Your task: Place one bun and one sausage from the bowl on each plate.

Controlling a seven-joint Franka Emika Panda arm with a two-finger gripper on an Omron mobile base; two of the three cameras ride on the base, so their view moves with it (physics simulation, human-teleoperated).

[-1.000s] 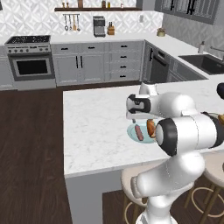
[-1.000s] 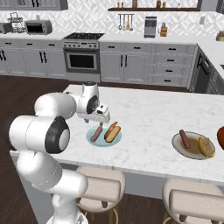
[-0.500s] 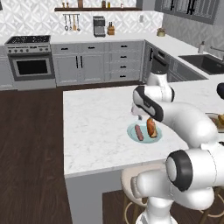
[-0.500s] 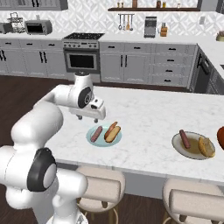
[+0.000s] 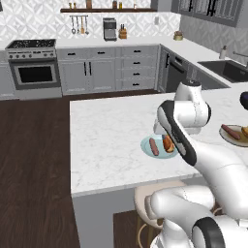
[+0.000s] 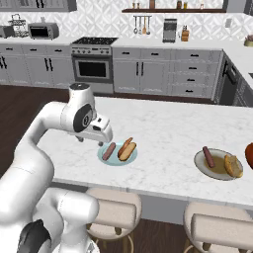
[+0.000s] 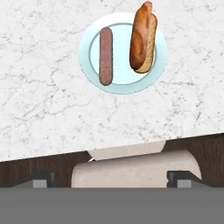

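The pale blue plate (image 6: 117,159) holds a sausage (image 6: 109,150) and a bun (image 6: 127,148) side by side; in the hand view the plate (image 7: 87,65) carries the sausage (image 7: 105,56) left of the bun (image 7: 143,37). To the right, the beige plate (image 6: 200,160) also holds a sausage (image 6: 209,156) and a bun (image 6: 233,165). The reddish-brown bowl (image 6: 249,154) is cut off by the right edge. My gripper (image 6: 101,138) hangs open and empty above the counter, just left of the blue plate; its fingertips (image 7: 41,177) stand wide apart.
The marble counter's (image 6: 168,128) front edge runs close below the blue plate. Two padded stools (image 6: 116,212) stand under that edge, one straight beneath my hand (image 7: 135,168). Kitchen cabinets and a stove (image 6: 93,69) line the far wall.
My arm has swung its elbow round and the hand has drawn slightly back from the blue plate toward the counter's front edge. The gripper stays open. The food has not moved.
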